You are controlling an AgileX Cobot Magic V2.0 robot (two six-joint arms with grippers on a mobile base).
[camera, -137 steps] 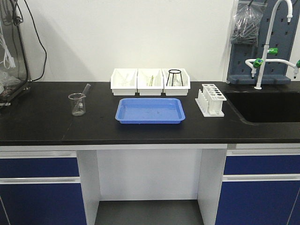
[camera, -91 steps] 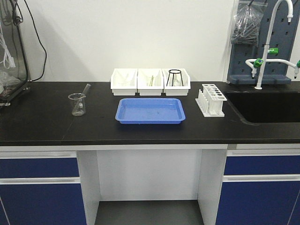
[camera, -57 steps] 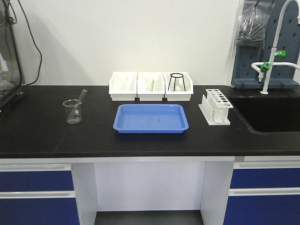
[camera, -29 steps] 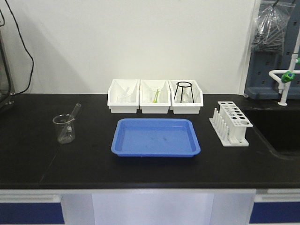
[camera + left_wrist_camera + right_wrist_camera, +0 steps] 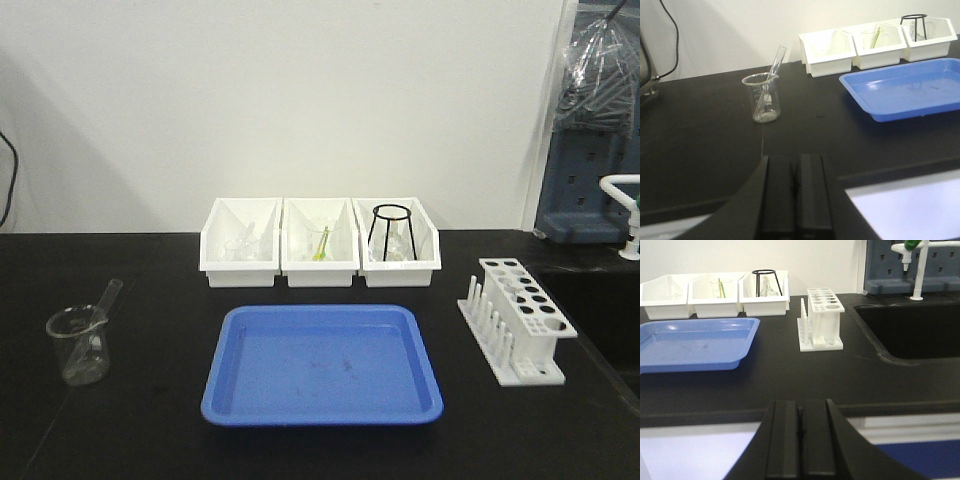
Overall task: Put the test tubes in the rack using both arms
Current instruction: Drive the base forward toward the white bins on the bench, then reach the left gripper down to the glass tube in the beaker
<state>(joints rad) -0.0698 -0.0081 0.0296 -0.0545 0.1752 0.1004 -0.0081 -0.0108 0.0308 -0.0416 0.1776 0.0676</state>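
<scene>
One clear test tube [image 5: 108,296] leans in a glass beaker [image 5: 78,345] at the left of the black counter; the left wrist view shows this test tube [image 5: 774,64] sticking out of the beaker [image 5: 761,98], well ahead of my left gripper [image 5: 795,159]. The white rack [image 5: 520,320] stands at the right, pegs along its left side, and its holes look empty. In the right wrist view the rack [image 5: 822,317] is ahead and slightly right of my right gripper [image 5: 800,403]. Both grippers are shut on nothing, low at the counter's front edge. Neither shows in the front view.
A blue tray [image 5: 322,405] lies in the middle. Behind it stand three white bins [image 5: 320,262] with faint clear glassware, a green-yellow stick [image 5: 322,243] and a black wire tripod [image 5: 391,232]. A sink [image 5: 912,330] and a tap [image 5: 917,270] are right of the rack.
The front view has closed in on the counter, so everything looks larger and nearer. Nothing on the counter has moved.
</scene>
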